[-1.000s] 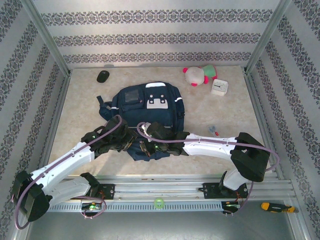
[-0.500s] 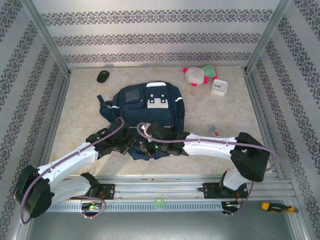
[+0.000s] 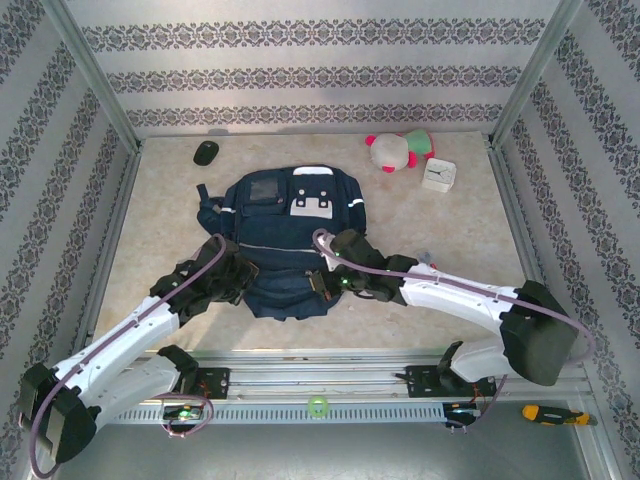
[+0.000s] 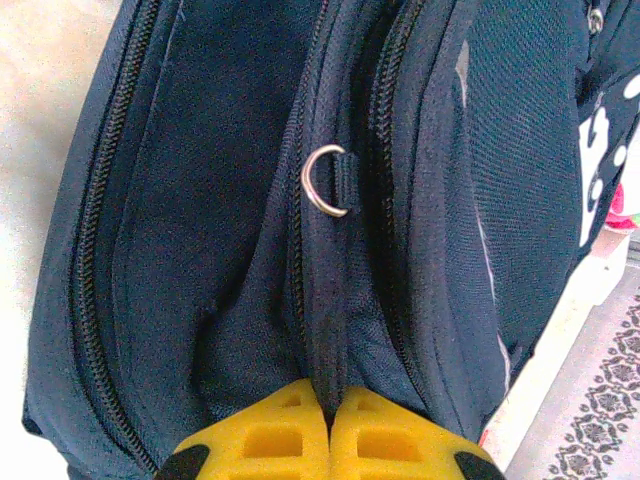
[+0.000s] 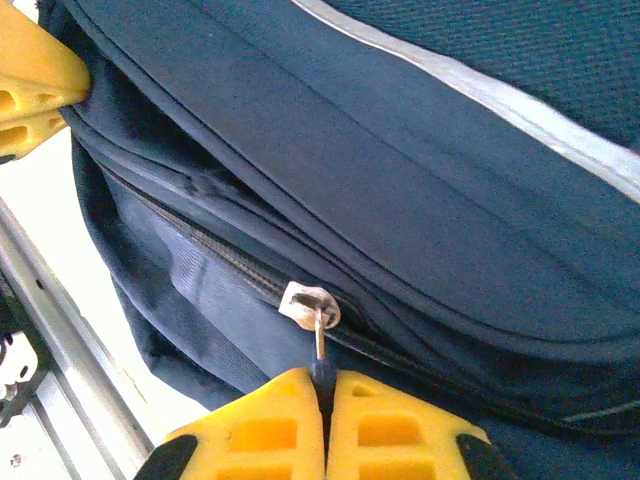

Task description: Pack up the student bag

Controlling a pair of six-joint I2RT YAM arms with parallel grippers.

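Note:
The student bag (image 3: 290, 225), a dark navy backpack with white stripes and buckle patches, lies flat in the middle of the table. My left gripper (image 3: 243, 277) sits at the bag's near left edge. In the left wrist view its yellow fingertips (image 4: 330, 405) are shut on a fold of bag fabric between two zipper lines, below a metal D-ring (image 4: 325, 181). My right gripper (image 3: 326, 284) is at the bag's near edge. It is shut on the zipper pull (image 5: 321, 372), which hangs from a silver slider (image 5: 310, 305). The left gripper's yellow fingers (image 5: 30, 80) appear at the upper left of the right wrist view.
A black mouse (image 3: 206, 152) lies at the far left. A pink and white plush toy (image 3: 398, 150) and a white clock (image 3: 438, 175) sit at the far right. A small red and blue item (image 3: 428, 262) is right of the bag. A screwdriver (image 3: 550, 414) lies beyond the metal rail (image 3: 330, 372).
My left gripper has closed on the bag's fabric. My right gripper has shifted to the right along the bag's near edge with the zipper pull, and its arm has swung right.

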